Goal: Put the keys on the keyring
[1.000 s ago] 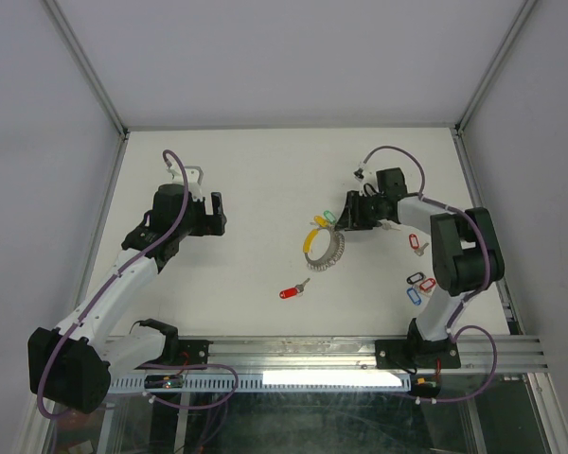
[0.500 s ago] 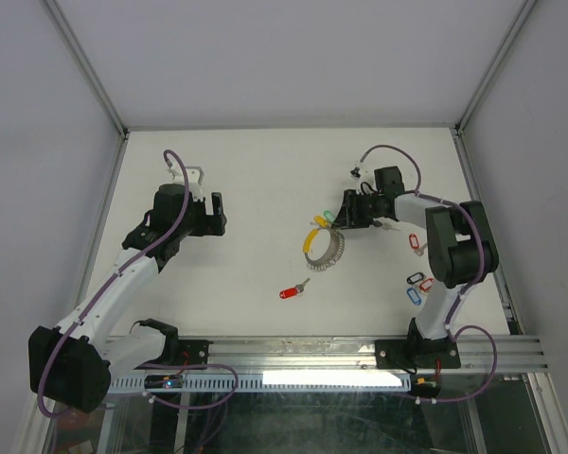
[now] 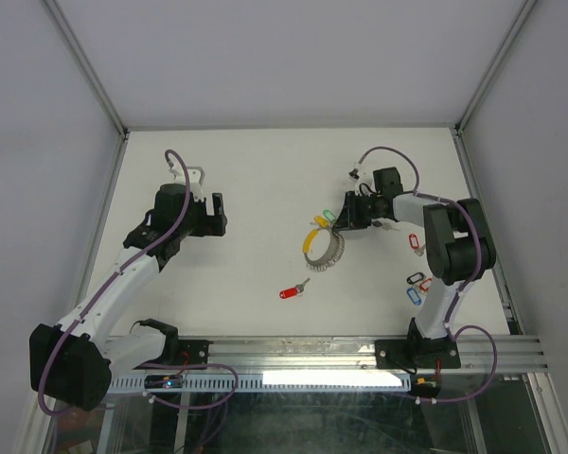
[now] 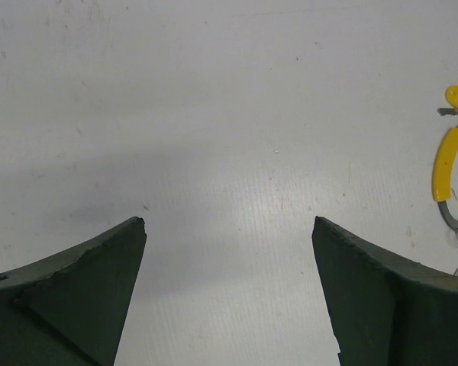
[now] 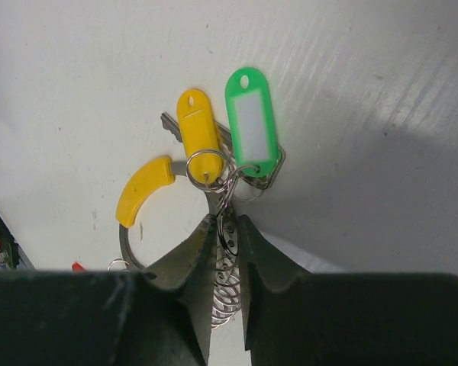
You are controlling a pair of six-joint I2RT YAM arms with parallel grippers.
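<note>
The white table (image 3: pixel 256 189) is seen whole from above, with little shifted on it over the last second. The right arm has been swung slightly, though its hand has been kept at the same spot. The left hand (image 3: pixel 208 213) has been left hovering over bare surface well to the left, its fingers wide apart and nothing between them.

The real change lies at the right hand (image 5: pixel 225 221): its fingers have been drawn nearly together and are now clamped on the coiled wire of the keyring (image 3: pixel 325 248), which lies near the table's middle. This is judged to be a securing grip, so that the ring can be held or lifted while keys are fed on.

The yellow-tagged key (image 5: pixel 198 131) and green-tagged key (image 5: pixel 252 122) lie just beyond the fingertips, their small split rings overlapping the coil. A red-tagged key (image 3: pixel 292 291) lies loose, nearer the arm bases, and several more keys (image 3: pixel 417 284) are gathered by the right arm.

Whether the yellow and green keys are already threaded cannot be told. The lower wrist view is blocked by the hand's body, and the keyring is cut off at the edge of the left wrist view.
</note>
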